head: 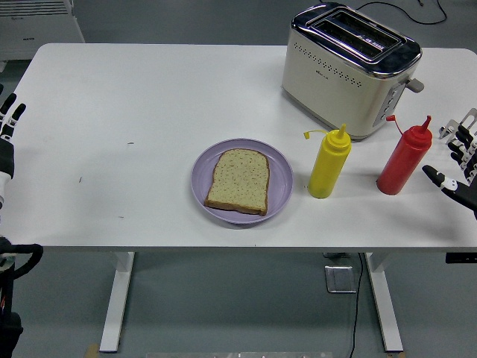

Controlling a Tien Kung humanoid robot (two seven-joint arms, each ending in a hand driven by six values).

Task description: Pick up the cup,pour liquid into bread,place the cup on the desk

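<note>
A slice of bread (238, 181) lies on a purple plate (279, 183) near the table's front middle. A yellow squeeze bottle (329, 164) stands upright to the plate's right, its cap hanging open at the side. A red squeeze bottle (405, 158) stands upright further right. My right hand (456, 160) is at the right edge, just right of the red bottle, fingers spread and holding nothing, apart from the bottle. My left hand (7, 130) rests at the left edge, fingers relaxed and empty. No cup is visible.
A cream and chrome toaster (349, 66) stands at the back right, behind the bottles. The white table (134, 112) has its near edge at the lower part of the picture.
</note>
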